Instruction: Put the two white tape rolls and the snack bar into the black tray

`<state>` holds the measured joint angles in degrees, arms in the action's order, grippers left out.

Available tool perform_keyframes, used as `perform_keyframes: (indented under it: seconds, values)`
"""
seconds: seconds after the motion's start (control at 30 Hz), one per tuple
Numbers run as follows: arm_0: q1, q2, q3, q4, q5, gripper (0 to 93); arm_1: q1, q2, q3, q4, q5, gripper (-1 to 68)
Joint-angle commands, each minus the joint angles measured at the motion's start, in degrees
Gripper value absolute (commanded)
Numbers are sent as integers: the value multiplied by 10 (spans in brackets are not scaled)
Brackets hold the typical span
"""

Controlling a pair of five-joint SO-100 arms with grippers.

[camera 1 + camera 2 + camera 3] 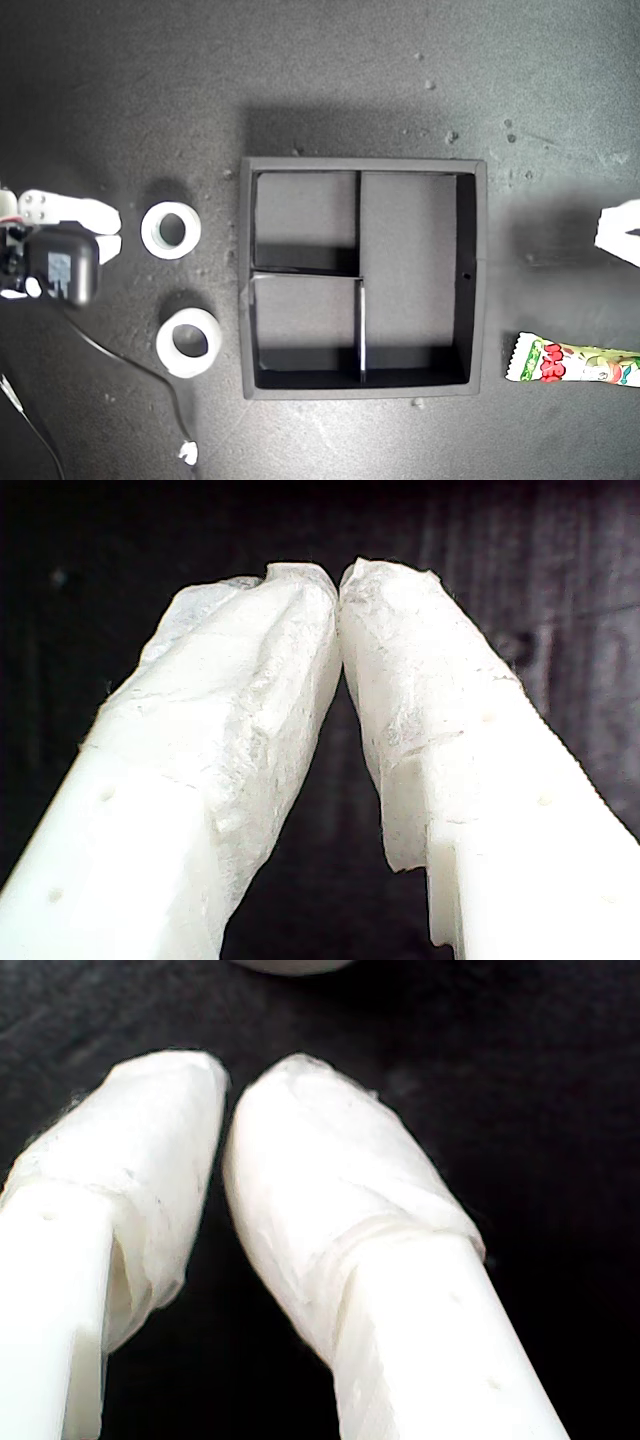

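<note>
Two white tape rolls lie on the dark table at the exterior view's left, one point(150, 230) farther back and one point(170, 352) nearer the front. The black tray point(245, 280) sits in the middle with nothing in its three compartments. The snack bar point(575, 362) lies at the exterior view's right edge, beside the tray's front corner. My second gripper point(115, 228) point(228, 1090) is shut on nothing, just short of the rear roll, whose white rim point(290, 964) shows ahead of it. My first gripper point(603, 232) point(340, 580) is shut and empty, behind the snack bar.
A thin black cable point(130, 365) runs from the second arm's dark motor housing point(62, 265) past the front tape roll to a small white plug point(187, 452). Small crumbs point(450, 135) dot the dark table behind the tray.
</note>
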<state>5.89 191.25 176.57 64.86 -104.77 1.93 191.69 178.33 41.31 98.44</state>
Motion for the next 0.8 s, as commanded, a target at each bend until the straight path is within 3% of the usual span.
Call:
perform_keyframes:
  seconds: [0.0, 0.13, 0.27, 0.43, 0.5, 0.6, 0.77]
  values:
    - [21, 27, 33, -74, -18, 0, -10, 2, 7, 13, 187, -5]
    - [10, 27, 33, -122, 16, 0, -39, 2, 7, 8, 166, -5]
    - [15, 27, 23, -196, 100, 29, -59, 2, 7, -46, 69, -4]
    - [13, 0, -54, -161, 184, 82, -101, 2, -45, -51, -69, -2]
    - [15, -89, -109, -166, 211, 91, -113, 2, -87, -47, -124, 16]
    - [14, -287, -228, -170, 240, 99, -109, -6, -173, -19, -184, 107]
    - [16, -516, -349, -168, 247, 115, -93, -154, -381, 65, -237, 146]
